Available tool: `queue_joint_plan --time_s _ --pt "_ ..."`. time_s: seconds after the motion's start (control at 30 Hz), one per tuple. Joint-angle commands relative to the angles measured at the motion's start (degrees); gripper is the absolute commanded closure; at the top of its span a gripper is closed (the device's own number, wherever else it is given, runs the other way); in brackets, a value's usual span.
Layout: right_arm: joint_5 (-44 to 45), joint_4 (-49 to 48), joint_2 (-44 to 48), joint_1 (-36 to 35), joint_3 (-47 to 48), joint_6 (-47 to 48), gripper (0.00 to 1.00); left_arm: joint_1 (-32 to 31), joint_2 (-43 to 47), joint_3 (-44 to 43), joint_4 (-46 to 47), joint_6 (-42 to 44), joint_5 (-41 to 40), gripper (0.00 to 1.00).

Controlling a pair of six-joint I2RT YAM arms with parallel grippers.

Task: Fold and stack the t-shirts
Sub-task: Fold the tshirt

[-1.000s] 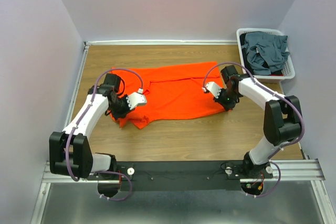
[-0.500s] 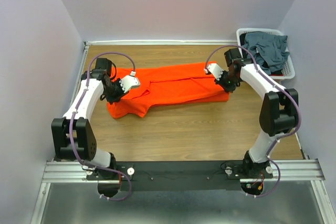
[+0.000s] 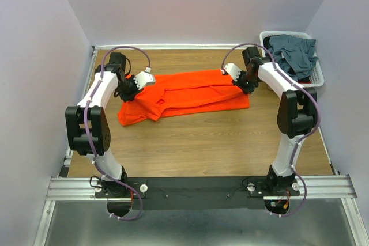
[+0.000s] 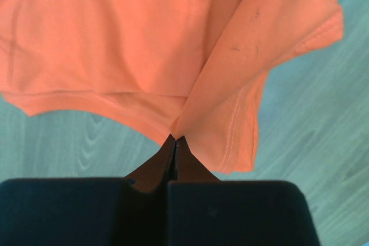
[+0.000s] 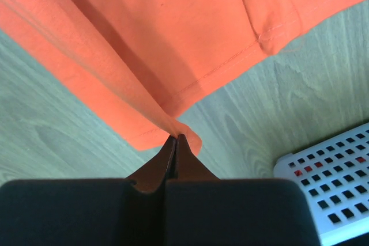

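Observation:
The orange-red t-shirt [image 3: 184, 93] lies folded lengthwise across the far middle of the wooden table. My left gripper [image 3: 128, 86] is shut on its left end; the left wrist view shows the cloth [image 4: 173, 56] pinched at the fingertips and hanging over the wood. My right gripper [image 3: 243, 82] is shut on its right end; the right wrist view shows a hem corner [image 5: 184, 136] pinched between the tips. Dark slate blue-grey t-shirts [image 3: 291, 56] lie heaped in the white basket [image 3: 318, 79] at the far right.
The white slatted basket also shows in the right wrist view [image 5: 328, 194], close beside the right gripper. Grey walls close in the table on the left, back and right. A metal rail [image 3: 196, 185] runs along the near edge.
Both grippers moved toward the far side of the table, carrying the shirt's near edge over itself. The shirt is now a narrower band lying farther back.

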State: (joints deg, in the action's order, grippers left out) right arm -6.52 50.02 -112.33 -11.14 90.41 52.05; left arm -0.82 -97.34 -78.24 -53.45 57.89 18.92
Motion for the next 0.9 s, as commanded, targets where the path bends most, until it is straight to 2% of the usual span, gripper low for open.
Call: queue_joint_plan --time_s 0.0,0.27,0.87 --pt "1.34 1.4 -2.27 0.41 2.4 0.86 0.99 0.38 -3.46 -4.46 -0.77 1.09 -0.37 1.0" --pt "1.08 1.31 -3.94 0.41 3.72 0.77 0.99 0.38 -9.01 -10.0 -1.31 1.79 -0.72 1.0" --pt "1.51 1.48 -6.76 0.68 5.83 0.86 0.99 -0.06 -13.66 -12.38 0.19 2.05 -1.34 1.0"
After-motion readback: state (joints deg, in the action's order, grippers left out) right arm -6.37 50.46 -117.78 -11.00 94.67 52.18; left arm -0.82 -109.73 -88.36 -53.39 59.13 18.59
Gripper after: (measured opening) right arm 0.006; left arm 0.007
